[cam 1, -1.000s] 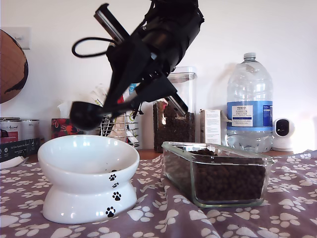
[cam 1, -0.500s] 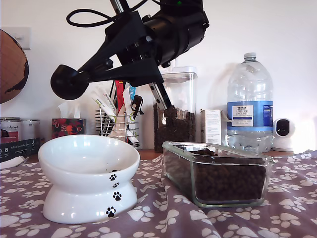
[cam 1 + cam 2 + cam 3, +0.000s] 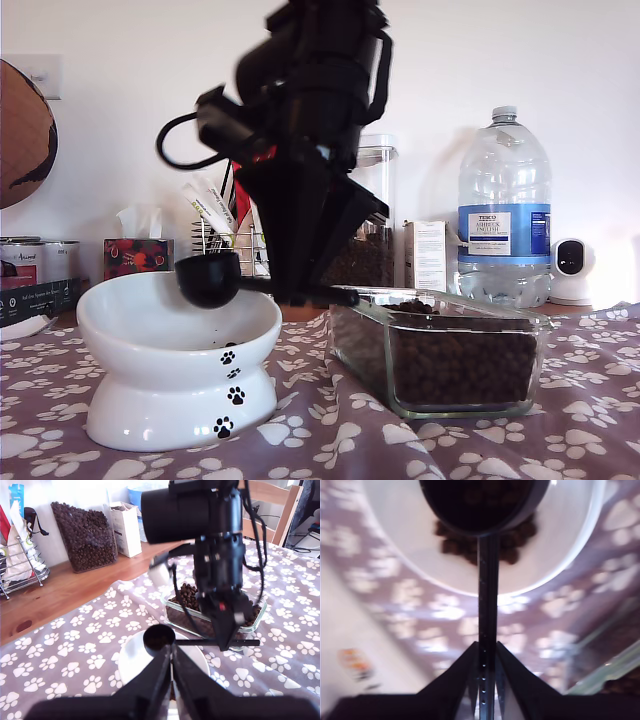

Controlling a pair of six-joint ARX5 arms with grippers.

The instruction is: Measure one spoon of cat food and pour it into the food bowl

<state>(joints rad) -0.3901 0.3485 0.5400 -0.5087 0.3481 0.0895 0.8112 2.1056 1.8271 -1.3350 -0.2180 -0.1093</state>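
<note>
The second pincer is pressed shut on the thin handle of the spoon, with both fingers tight against its sides. In the exterior view this pincer points down at the middle of the frame and holds the spoon about level, its cup out toward the exterior view's left. The cup hangs over the food bowl, just above the rim and seemingly not touching it. The first wrist view shows brown cat food inside the cup. The second wrist view shows more pellets on the white floor of the bowl, under the cup.

The first pincer has its fingers drawn almost together, and nothing shows between them. It hangs off to the side of the bowl, out of the exterior view.

The bowl stands at the lower left of the exterior view on the paw-print cloth covering the counter. The glass dish of kibble is just beside it at the lower right.

From the side, the bowl's rim hides its inside. The arm is cut off by the top of the frame and covers part of the clear jar behind it. The second wrist view is blurred, so single pellets are hard to count.
</note>
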